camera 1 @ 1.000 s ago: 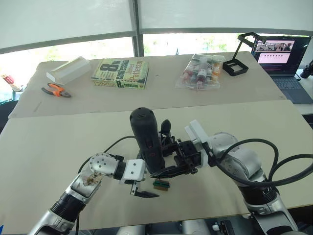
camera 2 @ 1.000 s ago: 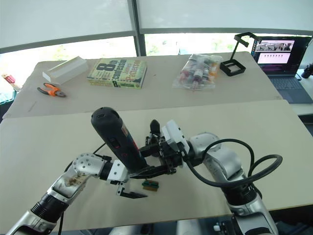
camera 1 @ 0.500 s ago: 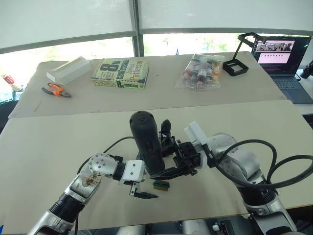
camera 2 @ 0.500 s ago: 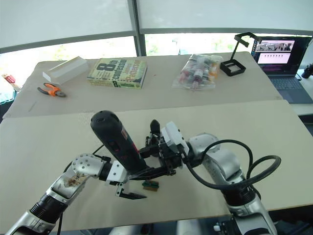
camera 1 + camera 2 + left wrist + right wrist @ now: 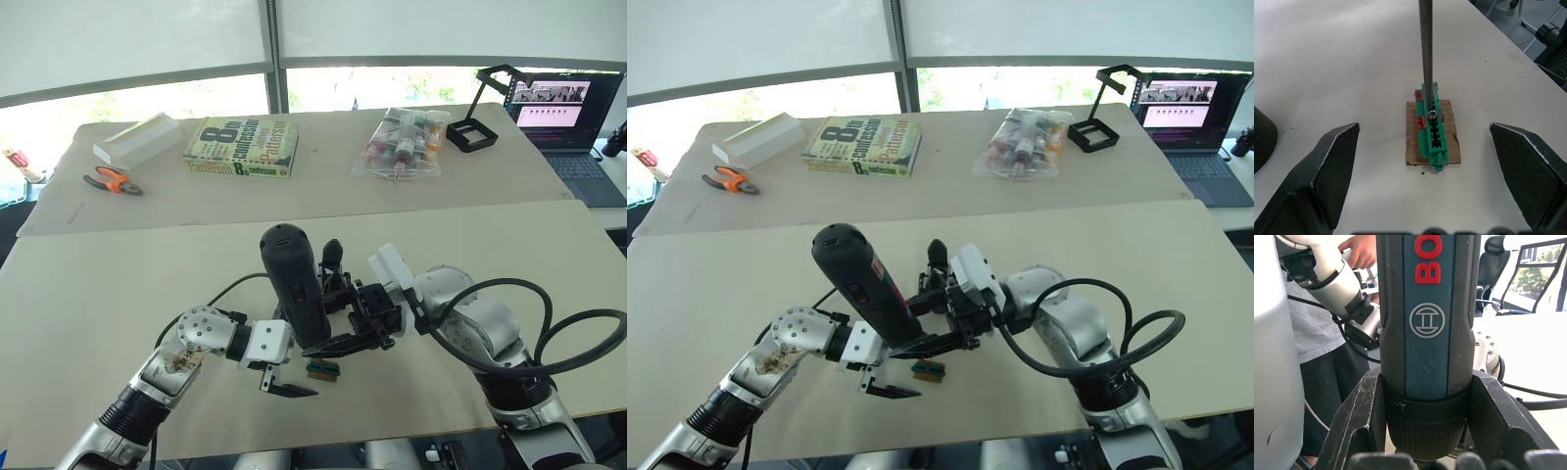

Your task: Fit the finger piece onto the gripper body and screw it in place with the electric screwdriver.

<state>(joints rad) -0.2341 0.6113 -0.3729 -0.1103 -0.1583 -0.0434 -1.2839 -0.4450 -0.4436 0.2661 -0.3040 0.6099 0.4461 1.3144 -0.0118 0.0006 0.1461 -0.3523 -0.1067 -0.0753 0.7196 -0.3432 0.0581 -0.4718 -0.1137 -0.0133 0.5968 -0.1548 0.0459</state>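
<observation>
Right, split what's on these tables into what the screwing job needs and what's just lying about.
For the job: electric screwdriver, small green block holding a screw.

Lying about: book, orange-handled pliers, white box, bag of small bottles, black stand, laptop.

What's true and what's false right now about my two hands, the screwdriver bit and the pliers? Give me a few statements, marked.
1. The right hand is shut on the electric screwdriver. True.
2. The left hand is shut on the green block. False: it is open, with its fingers spread wide on either side of the block and apart from it.
3. The bit comes down to a screw on the green block. True.
4. The pliers lie beside the green block. False: they lie on the far table, near the white box.
</observation>
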